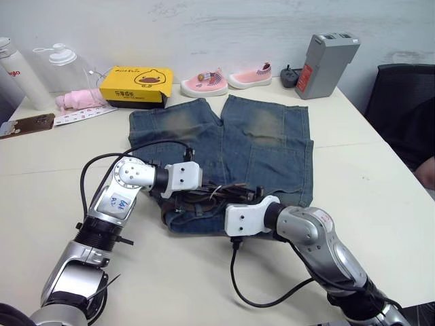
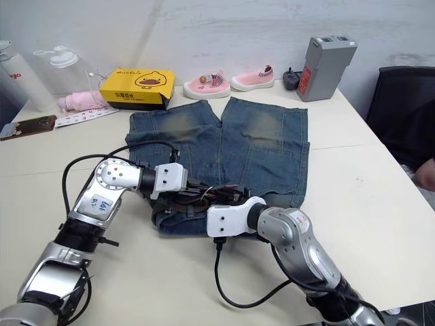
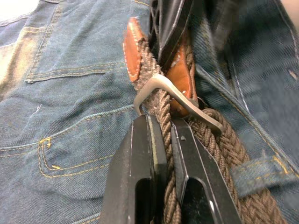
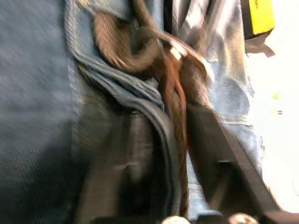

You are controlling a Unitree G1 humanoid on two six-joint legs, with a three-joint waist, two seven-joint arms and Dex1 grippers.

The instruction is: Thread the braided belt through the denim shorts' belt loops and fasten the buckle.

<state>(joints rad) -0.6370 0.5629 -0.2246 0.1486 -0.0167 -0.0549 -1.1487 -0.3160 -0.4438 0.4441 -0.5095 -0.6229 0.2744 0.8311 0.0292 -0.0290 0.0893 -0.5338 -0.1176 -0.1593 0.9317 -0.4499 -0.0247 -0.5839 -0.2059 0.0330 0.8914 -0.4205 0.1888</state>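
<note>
Shorts lie flat on the tabletop, legs pointing away, waistband nearest the robot. Belt sits bunched along the waistband between both arms. Left gripper is narrow, pinching the belt strap right at the buckle, which is held up off the denim beside tan leather tabs. Right gripper straddles the strap and a fold of waistband; blurred, can't tell whether it's clamped. 1 loop crosses the belt.

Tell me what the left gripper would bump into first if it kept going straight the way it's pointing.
Probably the buckle: the left gripper, shut on the belt, has the metal frame right beyond its fingertips, then the other gripper's black finger. Depth is uncertain.
</note>
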